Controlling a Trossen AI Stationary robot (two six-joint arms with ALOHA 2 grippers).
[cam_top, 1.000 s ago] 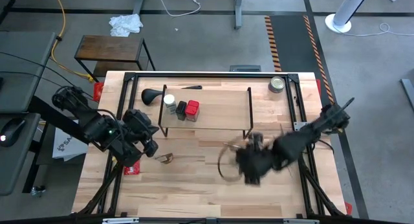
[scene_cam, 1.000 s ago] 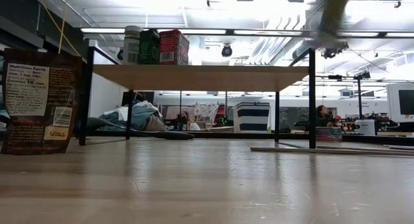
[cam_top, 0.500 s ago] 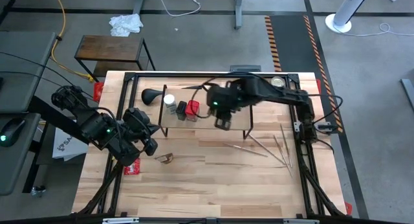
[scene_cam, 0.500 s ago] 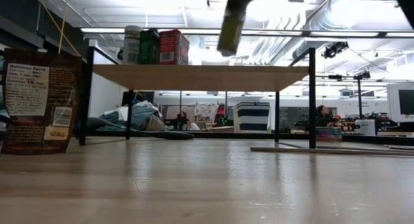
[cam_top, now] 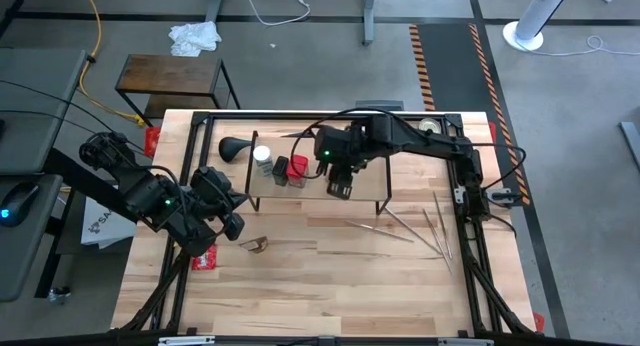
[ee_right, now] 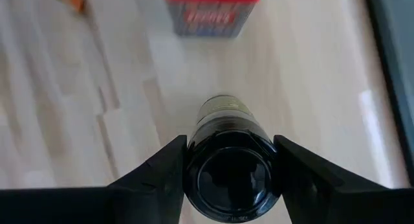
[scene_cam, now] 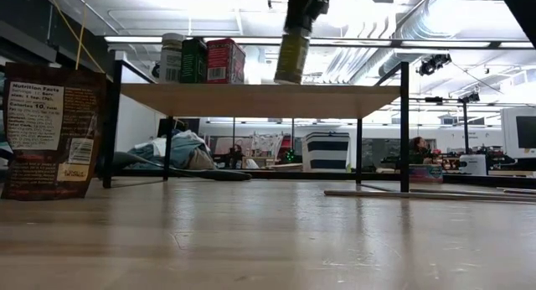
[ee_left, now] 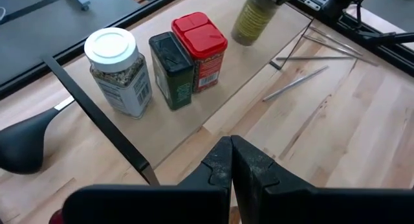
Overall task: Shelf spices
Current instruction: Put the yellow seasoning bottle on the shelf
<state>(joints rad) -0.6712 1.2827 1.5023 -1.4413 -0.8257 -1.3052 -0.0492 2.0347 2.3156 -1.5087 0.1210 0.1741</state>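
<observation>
Dark-capped jar is clamped in my right claw, hanging just above the shelf beside the red-capped jar. My left claw waits clenched and empty over the bench.

Spices going onto the shelf
Three jars are standing together; a black-capped jar is hanging upright above the board.

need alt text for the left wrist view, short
On a light-wood shelf stand a white-capped clear jar, a dark green tin and a red-capped tin in a row, with a fourth jar of yellowish spice held just above the board beyond them. The left gripper, shut, sits in the foreground, and thin metal rods lie on the tabletop.
</observation>
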